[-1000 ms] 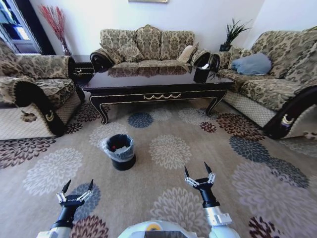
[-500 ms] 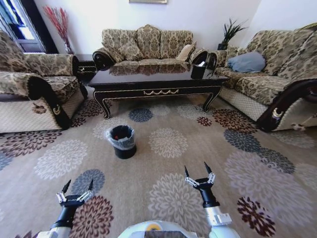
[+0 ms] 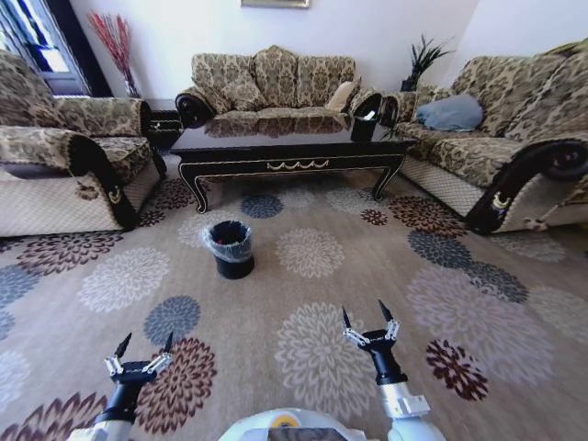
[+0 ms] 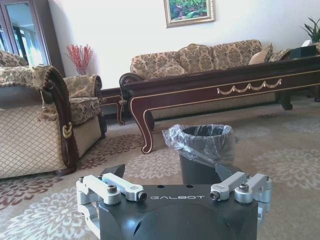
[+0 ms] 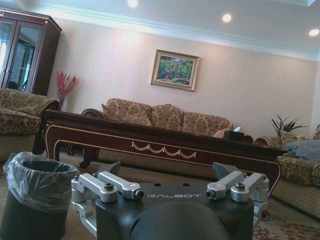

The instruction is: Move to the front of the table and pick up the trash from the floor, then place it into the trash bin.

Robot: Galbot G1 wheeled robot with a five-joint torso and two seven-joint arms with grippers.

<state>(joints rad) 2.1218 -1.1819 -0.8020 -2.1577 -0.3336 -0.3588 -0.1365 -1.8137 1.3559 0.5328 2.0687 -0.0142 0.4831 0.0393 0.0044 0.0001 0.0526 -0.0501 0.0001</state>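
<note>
The long dark table (image 3: 285,145) with gold scrollwork stands across the room in front of the back sofa; it also appears as the table (image 4: 225,82) and the table (image 5: 150,132). The small black trash bin (image 3: 230,248) with a grey bag liner stands on the carpet in front of the table's left half, seen closer as the bin (image 4: 202,150) and the bin (image 5: 35,195). The trash is out of view. My left gripper (image 3: 145,342) (image 4: 170,170) and right gripper (image 3: 364,312) (image 5: 167,167) hover low over the carpet, both open and holding nothing, well short of the bin.
Patterned sofas stand on the left (image 3: 55,165), at the back (image 3: 271,83) and on the right (image 3: 514,138). A black box (image 3: 365,129) sits on the table's right end. A small dark side table (image 3: 161,124) fills the back left corner. Wide floral carpet (image 3: 312,358) lies between me and the bin.
The whole picture has shifted: table, bin and sofas now look smaller and farther, with more carpet in front, so the camera has moved back. Both arms hold the same pose.
</note>
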